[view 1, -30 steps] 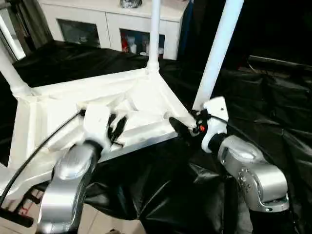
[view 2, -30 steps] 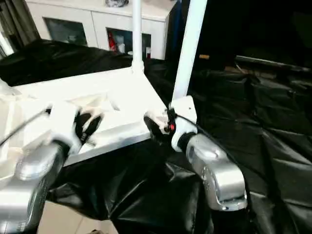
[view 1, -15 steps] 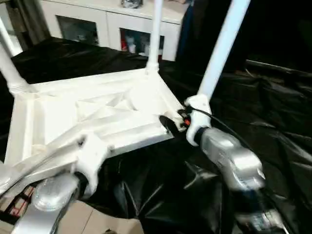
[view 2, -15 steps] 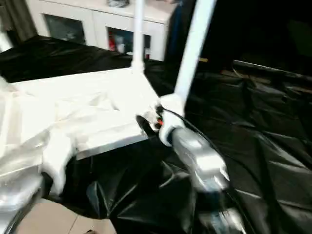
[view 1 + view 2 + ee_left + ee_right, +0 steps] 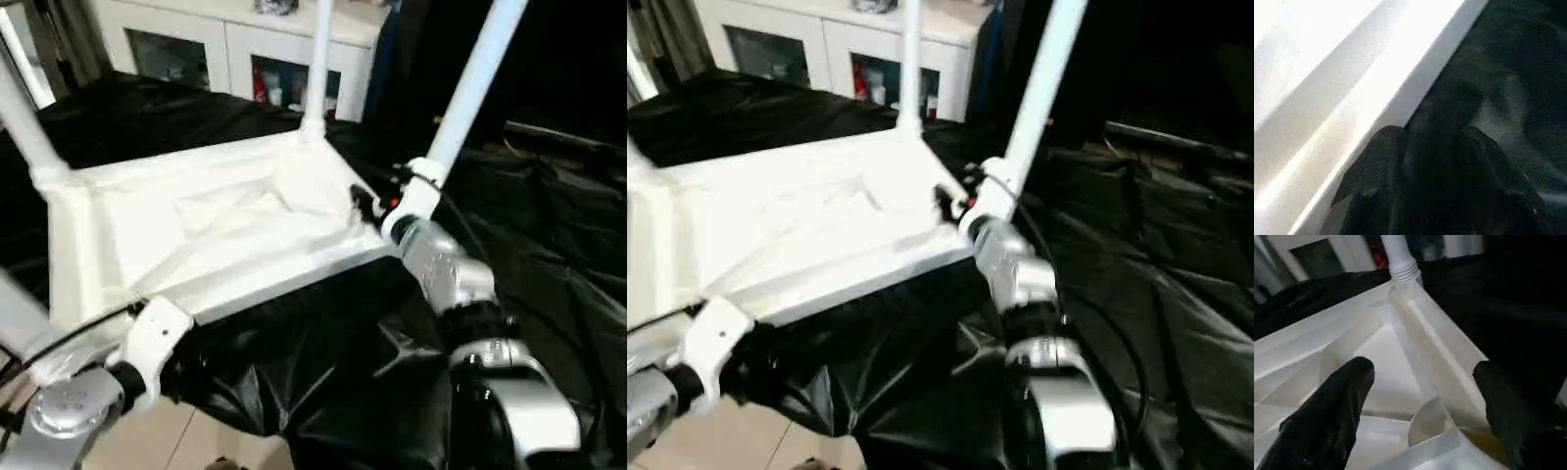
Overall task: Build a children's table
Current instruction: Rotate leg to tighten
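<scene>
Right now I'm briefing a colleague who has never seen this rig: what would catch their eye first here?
The upside-down white table top on black sheeting, its ribbed underside facing up and white legs rising from its corners. Next, the right gripper, fingers spread wide over the near right corner, where a leg leans. Behind stands a white cabinet.

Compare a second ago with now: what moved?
The left gripper pulled back off the tabletop's ribbed underside to its near edge. The right gripper pushed forward to the near right corner, fingers open astride the rim, holding nothing. The table stays upside down, legs still in.
</scene>
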You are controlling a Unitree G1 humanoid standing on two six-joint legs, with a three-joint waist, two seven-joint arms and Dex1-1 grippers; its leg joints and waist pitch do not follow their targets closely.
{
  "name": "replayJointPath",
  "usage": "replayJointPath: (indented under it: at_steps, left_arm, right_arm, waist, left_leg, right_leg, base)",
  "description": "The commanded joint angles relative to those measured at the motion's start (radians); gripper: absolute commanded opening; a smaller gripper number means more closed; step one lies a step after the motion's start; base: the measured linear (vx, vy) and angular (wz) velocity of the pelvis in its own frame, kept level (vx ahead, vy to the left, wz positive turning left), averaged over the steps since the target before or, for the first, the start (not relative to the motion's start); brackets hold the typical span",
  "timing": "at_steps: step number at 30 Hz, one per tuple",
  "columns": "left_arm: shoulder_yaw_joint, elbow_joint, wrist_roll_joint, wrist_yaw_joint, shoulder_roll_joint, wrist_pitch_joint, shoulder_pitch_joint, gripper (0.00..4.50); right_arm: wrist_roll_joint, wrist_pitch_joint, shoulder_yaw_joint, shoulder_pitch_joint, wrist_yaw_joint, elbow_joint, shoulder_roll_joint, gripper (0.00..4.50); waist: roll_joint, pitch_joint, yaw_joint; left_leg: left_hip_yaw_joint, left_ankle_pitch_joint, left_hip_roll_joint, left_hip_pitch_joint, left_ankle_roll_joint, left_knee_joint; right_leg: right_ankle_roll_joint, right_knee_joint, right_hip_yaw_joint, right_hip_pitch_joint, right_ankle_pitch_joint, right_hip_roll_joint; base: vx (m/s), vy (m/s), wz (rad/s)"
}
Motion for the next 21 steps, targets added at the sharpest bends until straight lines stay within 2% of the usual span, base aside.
replayJointPath:
  at_steps: [1,3,5,8,10,12,15,16,17,18,21]
  left_arm:
    - [0.030,0.005,0.011,0.011,0.016,-0.018,-0.010,2.10]
    - [0.019,0.008,0.016,0.006,0.029,-0.035,-0.002,2.10]
    - [0.012,0.011,0.020,0.011,0.030,-0.044,0.000,2.10]
    - [0.009,0.035,0.031,0.041,0.014,-0.069,-0.023,2.10]
    - [0.014,0.040,0.031,0.047,0.006,-0.076,-0.032,2.10]
    - [0.027,0.042,0.019,0.049,-0.001,-0.089,-0.029,2.10]
    - [0.040,0.035,0.004,0.024,0.011,-0.148,0.013,2.10]
    - [0.072,0.027,-0.031,0.005,0.001,-0.183,0.041,2.29]
    - [0.099,0.025,-0.057,-0.006,-0.008,-0.200,0.053,2.29]
    - [0.132,0.028,-0.089,-0.014,-0.022,-0.208,0.061,2.39]
    - [0.244,0.042,-0.193,-0.041,-0.059,-0.204,0.081,2.64]
  right_arm:
    - [0.000,-0.060,-0.059,-0.021,-0.044,0.056,-0.062,3.86]
    - [-0.006,-0.101,-0.077,-0.042,-0.062,0.118,-0.096,3.86]
    - [-0.010,-0.123,-0.091,-0.053,-0.076,0.153,-0.124,3.86]
    - [-0.019,-0.168,-0.108,-0.077,-0.083,0.226,-0.210,3.86]
    - [-0.022,-0.181,-0.110,-0.084,-0.080,0.245,-0.236,3.86]
    - [-0.022,-0.200,-0.115,-0.097,-0.080,0.282,-0.268,3.86]
    - [-0.024,-0.213,-0.121,-0.107,-0.071,0.311,-0.298,3.86]
    - [-0.028,-0.217,-0.113,-0.109,-0.044,0.315,-0.304,3.86]
    - [-0.031,-0.217,-0.102,-0.108,-0.019,0.310,-0.301,3.86]
    - [-0.034,-0.220,-0.088,-0.107,0.010,0.308,-0.297,3.86]
    - [-0.041,-0.205,-0.035,-0.069,0.110,0.236,-0.266,3.86]
  waist:
    - [0.028,-0.049,-0.005]
    - [0.030,-0.050,-0.002]
    - [0.028,-0.050,0.003]
    - [0.028,-0.053,0.011]
    - [0.027,-0.052,0.019]
    - [0.024,-0.054,0.018]
    - [0.018,-0.053,0.015]
    - [0.016,-0.050,0.015]
    - [0.015,-0.052,0.011]
    - [0.016,-0.052,0.011]
    - [0.017,-0.049,-0.001]
  left_leg:
    - [-0.014,-0.430,0.035,0.035,-0.073,-0.084]
    - [-0.015,-0.427,0.034,0.032,-0.074,-0.085]
    - [-0.012,-0.423,0.034,0.032,-0.071,-0.083]
    - [-0.010,-0.405,0.034,0.029,-0.071,-0.082]
    - [-0.006,-0.409,0.033,0.034,-0.067,-0.079]
    - [-0.009,-0.397,0.033,0.025,-0.062,-0.079]
    - [-0.009,-0.389,0.032,0.019,-0.050,-0.077]
    - [-0.009,-0.388,0.031,0.016,-0.045,-0.077]
    - [-0.009,-0.380,0.031,0.012,-0.042,-0.077]
    - [-0.008,-0.376,0.031,0.014,-0.036,-0.075]
    - [-0.009,-0.386,0.032,0.010,-0.028,-0.078]
  right_leg:
    - [-0.123,-0.080,0.047,0.006,-0.330,-0.049]
    - [-0.129,-0.077,0.045,0.010,-0.328,-0.048]
    - [-0.129,-0.077,0.046,0.010,-0.319,-0.048]
    - [-0.133,-0.073,0.046,0.014,-0.294,-0.046]
    - [-0.133,-0.077,0.046,0.011,-0.298,-0.046]
    - [-0.136,-0.073,0.045,0.019,-0.299,-0.048]
    - [-0.129,-0.076,0.042,0.022,-0.326,-0.049]
    - [-0.128,-0.078,0.042,0.021,-0.335,-0.050]
    - [-0.126,-0.077,0.041,0.024,-0.339,-0.050]
    - [-0.131,-0.078,0.042,0.020,-0.331,-0.049]
    - [-0.149,-0.077,0.041,0.020,-0.319,-0.046]
  base:
    - [0.000,0.000,0.00]
    - [0.000,0.000,0.00]
    - [0.000,0.000,0.00]
    - [0.000,0.000,0.00]
    - [0.000,0.000,0.00]
    - [0.000,0.000,0.00]
    - [0.000,0.000,0.00]
    - [0.000,0.000,0.00]
    - [0.000,0.000,0.00]
    - [0.000,0.000,0.00]
    - [0.000,0.000,0.00]
